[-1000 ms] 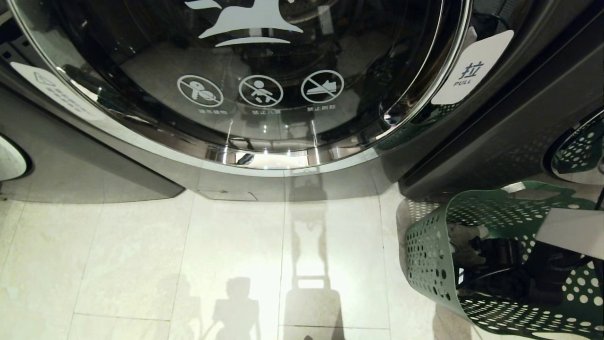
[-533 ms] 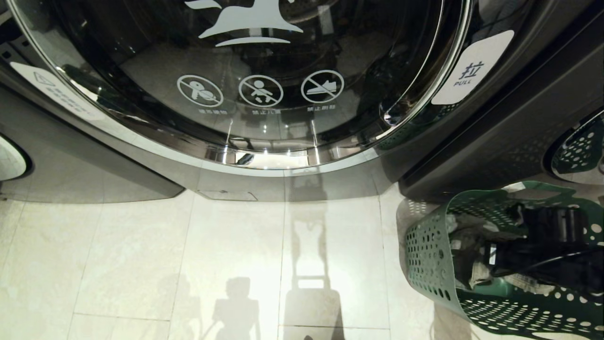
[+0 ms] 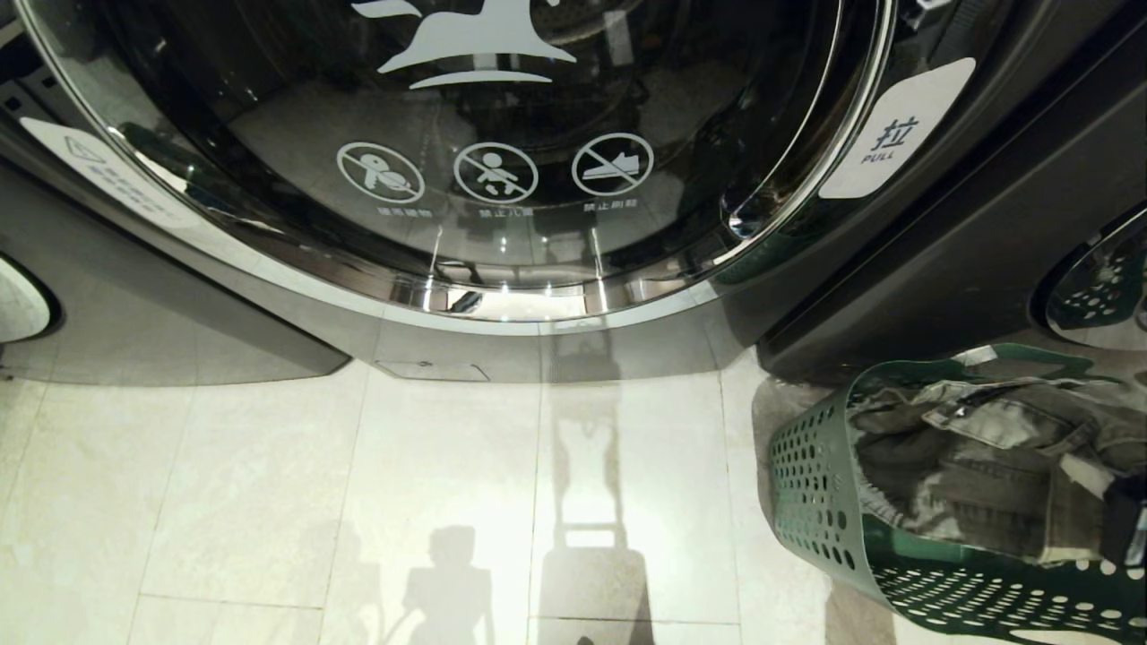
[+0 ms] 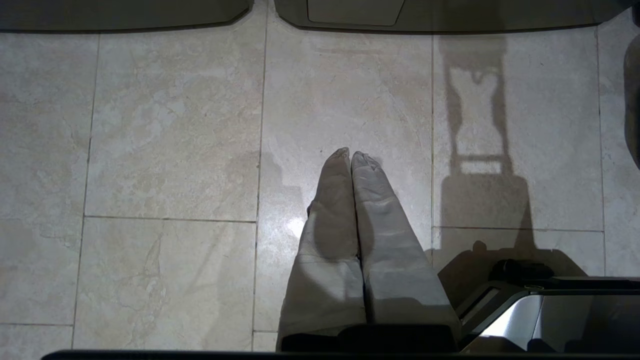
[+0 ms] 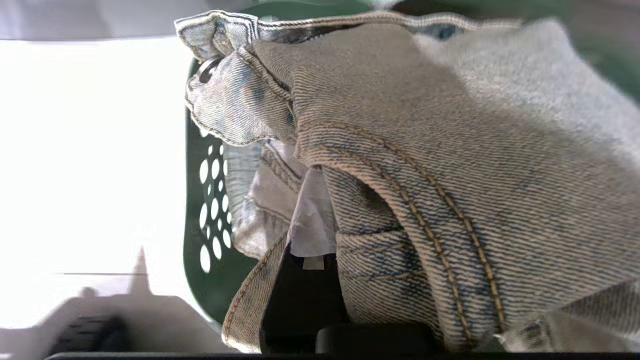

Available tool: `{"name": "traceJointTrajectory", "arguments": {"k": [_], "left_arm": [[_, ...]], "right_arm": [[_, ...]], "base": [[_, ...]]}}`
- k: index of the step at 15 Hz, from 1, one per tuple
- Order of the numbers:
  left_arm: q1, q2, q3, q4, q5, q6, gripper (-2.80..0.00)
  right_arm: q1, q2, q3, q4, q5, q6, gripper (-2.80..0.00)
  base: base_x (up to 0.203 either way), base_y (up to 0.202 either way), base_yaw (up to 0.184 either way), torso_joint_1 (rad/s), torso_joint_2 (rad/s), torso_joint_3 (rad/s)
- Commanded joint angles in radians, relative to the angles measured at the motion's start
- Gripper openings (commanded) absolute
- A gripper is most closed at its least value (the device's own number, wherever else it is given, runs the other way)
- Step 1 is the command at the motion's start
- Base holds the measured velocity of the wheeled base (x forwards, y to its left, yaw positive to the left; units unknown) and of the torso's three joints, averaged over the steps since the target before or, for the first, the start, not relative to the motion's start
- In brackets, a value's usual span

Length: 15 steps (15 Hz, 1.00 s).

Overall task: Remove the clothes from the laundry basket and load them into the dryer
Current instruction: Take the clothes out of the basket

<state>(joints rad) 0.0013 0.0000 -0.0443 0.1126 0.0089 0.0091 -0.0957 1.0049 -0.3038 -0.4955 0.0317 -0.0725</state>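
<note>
While the right gripper (image 3: 1131, 528) is sitting at the 4 o'clock edge of the head view, its jaws are pinching narrow on the denim jeans (image 3: 986, 466), which are draping over and above the laundry basket (image 3: 811, 502)

Basket is standing on the tiled floor (image 3: 358, 502) at 4 o'clock, just in front of the dark machine panel (image 3: 986, 242), green perforated wall facing the camera

Jeans are filling most of the basket opening, with the waistband and pocket area showing in the right wrist view (image 5: 450, 175); fabric is wrapping around the jaws there, so only a dark part of the gripper is showing under the cloth. A metal button (image 5: 207, 70) is sitting at the waistband corner, and the basket's holed wall (image 5: 210, 210) is showing just behind the denim

Dryer door (image 3: 466, 143) is taking up 12 o'clock in the head view, round glass with three white prohibition icons (image 3: 495, 172), closed against its chrome rim. A white PULL label (image 3: 896, 130) is sitting at 2 o'clock beside the rim

Left gripper (image 4: 351, 156) is hanging over bare floor tiles (image 4: 175, 125), well apart from the basket, jaws pressed together with nothing between them
</note>
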Motion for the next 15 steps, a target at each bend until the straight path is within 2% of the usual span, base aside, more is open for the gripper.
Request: {"name": "traceJointTrajectory", "arguments": {"k": [1,5,8,11,15], "left_arm": [[0.000,0.000,0.000,0.001,0.000,0.000,-2.80],[0.000,0.000,0.000,0.001,0.000,-0.001,-2.80],[0.000,0.002,0.000,0.002,0.000,0.000,-2.80],[0.000,0.002,0.000,0.002,-0.003,0.005,-2.80],[0.000,0.002,0.000,0.002,-0.001,0.005,-2.80]], "right_arm": [[0.006,-0.277,0.032,0.072,-0.001,-0.040,-2.80],[0.008,-0.661,0.064,0.464,0.000,-0.089,-2.80],[0.010,-0.724,0.094,0.647,0.005,-0.081,-2.80],[0.010,-0.724,0.114,0.645,0.004,-0.085,-2.80],[0.010,-0.724,0.177,0.517,-0.005,-0.086,-2.80]], "base": [[0.000,0.000,0.000,0.000,0.00,0.000],[0.000,0.000,0.000,0.000,0.00,0.000],[0.000,0.000,0.000,0.000,0.00,0.000],[0.000,0.000,0.000,0.000,0.00,0.000],[0.000,0.000,0.000,0.000,0.00,0.009]]}}
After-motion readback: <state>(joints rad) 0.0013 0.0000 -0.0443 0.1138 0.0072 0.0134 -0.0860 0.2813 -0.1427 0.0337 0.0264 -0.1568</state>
